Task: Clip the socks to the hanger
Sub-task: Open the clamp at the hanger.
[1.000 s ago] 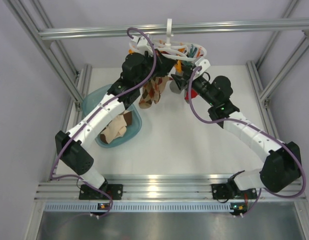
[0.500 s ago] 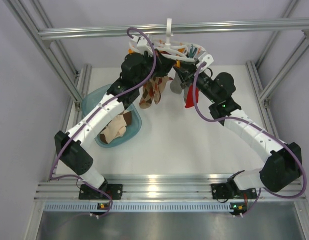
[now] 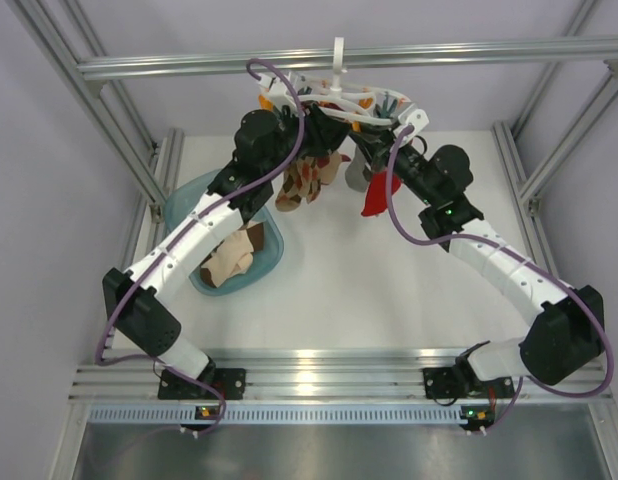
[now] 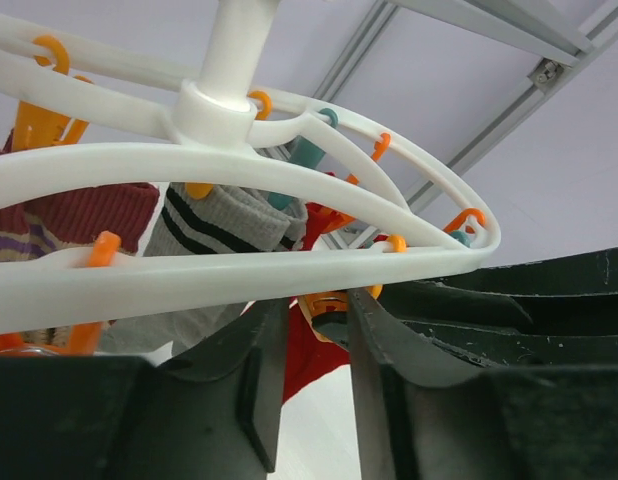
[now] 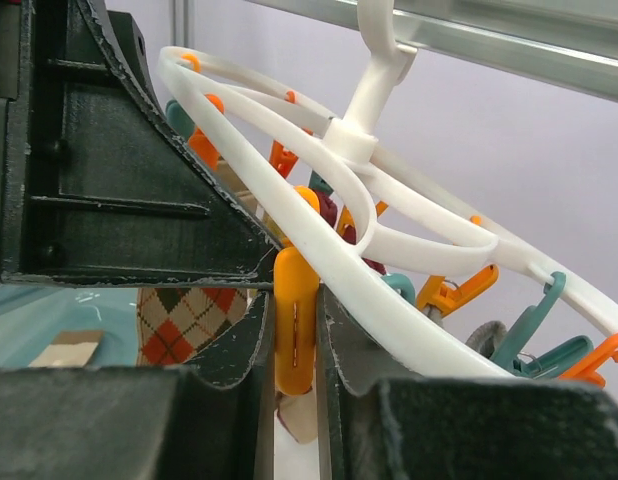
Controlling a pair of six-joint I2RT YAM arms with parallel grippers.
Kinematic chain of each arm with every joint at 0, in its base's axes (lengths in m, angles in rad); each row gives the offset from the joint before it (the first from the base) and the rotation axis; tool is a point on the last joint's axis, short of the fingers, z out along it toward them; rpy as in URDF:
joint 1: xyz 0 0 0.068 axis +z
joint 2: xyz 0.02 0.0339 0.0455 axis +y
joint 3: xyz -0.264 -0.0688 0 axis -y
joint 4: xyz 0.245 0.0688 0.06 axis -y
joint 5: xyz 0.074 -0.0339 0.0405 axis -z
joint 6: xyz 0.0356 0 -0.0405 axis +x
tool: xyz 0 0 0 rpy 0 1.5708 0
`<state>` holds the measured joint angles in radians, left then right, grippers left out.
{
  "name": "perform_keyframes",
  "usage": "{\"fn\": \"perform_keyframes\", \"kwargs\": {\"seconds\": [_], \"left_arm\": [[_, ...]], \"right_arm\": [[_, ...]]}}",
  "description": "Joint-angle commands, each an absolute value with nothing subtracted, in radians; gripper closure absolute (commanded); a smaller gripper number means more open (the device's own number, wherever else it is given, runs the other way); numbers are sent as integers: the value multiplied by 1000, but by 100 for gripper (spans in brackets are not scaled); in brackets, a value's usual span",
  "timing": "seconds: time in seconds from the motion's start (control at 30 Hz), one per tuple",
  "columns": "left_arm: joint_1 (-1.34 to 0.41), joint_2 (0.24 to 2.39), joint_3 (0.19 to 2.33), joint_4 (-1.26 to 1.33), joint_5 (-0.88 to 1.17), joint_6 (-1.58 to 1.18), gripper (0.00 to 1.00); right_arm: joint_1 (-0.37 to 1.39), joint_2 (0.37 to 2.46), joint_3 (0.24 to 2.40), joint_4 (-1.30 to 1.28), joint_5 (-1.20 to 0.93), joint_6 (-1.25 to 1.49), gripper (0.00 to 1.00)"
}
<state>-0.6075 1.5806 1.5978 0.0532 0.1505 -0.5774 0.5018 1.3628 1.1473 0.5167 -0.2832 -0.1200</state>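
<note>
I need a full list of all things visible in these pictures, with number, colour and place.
hanger: one, white, hooked on the frame bar
pegs: many, orange and teal, dangling from the hanger
argyle socks: number unclear, brown-orange, clipped under the hanger
grey sock: one, black-striped, clipped to the hanger
red sock: one, red, right of the grey sock
cream-and-tan socks: a few, brown patches, in the basin
basin: one, teal, left on the table
table: one, white, below everything
frame bar: one, aluminium, across the top
left gripper: one, black, open under the hanger's rim
right gripper: one, black, shut on an orange peg
</note>
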Motion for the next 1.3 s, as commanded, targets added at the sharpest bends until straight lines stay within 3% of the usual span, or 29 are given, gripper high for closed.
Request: {"fn": "perform_keyframes", "kwargs": {"seconds": [0.0,0.3,1.03,1.27], "left_arm": [[-609,1531,1588,109,229,-600,62],[-595,1539,1571,170,298,-649,48],[-571,1522,1506,288,414,-729,36],[-558,1486,1486,233,352,-710,32]], "right_arm": [[506,1359,1170,529,-325,-117,100],[499,1351,1167,532,-357,-72,100],[462,1338,1150,535,-391,-6,100],[446,1341,1158,538,-368,40,100]]}}
